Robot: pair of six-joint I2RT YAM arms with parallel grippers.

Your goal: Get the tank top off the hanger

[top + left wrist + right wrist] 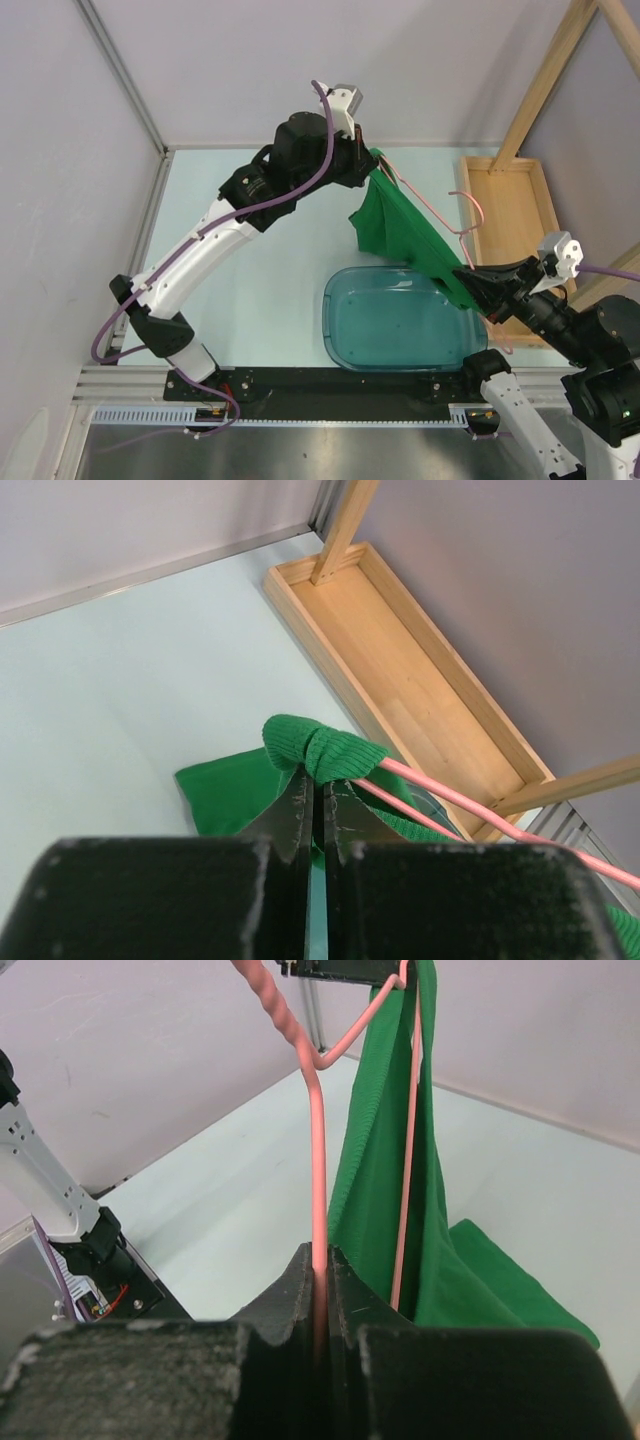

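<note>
1. Top external view: the left claw (368, 168) is raised over the far middle of the tabletop (250, 290), clenched on the upper end of the tank top (395, 230).
2. Left wrist view: its fingers (295, 810) press together on a rolled bunch of green fabric (320, 745). The pink hanger (450, 794) comes out from under that bunch and runs off to the right.
3. From above, the tank top is stretched on a slant between the two claws. It is lifted off the tabletop, and a loose fold sags on its left side.
4. A teal tub (345, 335) sits below the garment's lower end, near the arm bases. A wooden tray (515, 215) lies to the right of it.
5. The right claw (472, 280) grips the hanger's wire at the lower right. In the right wrist view (320, 1265) the wire stands pinched between shut fingers, and the tank top (385, 1160) hangs on the frame just beyond.
</note>
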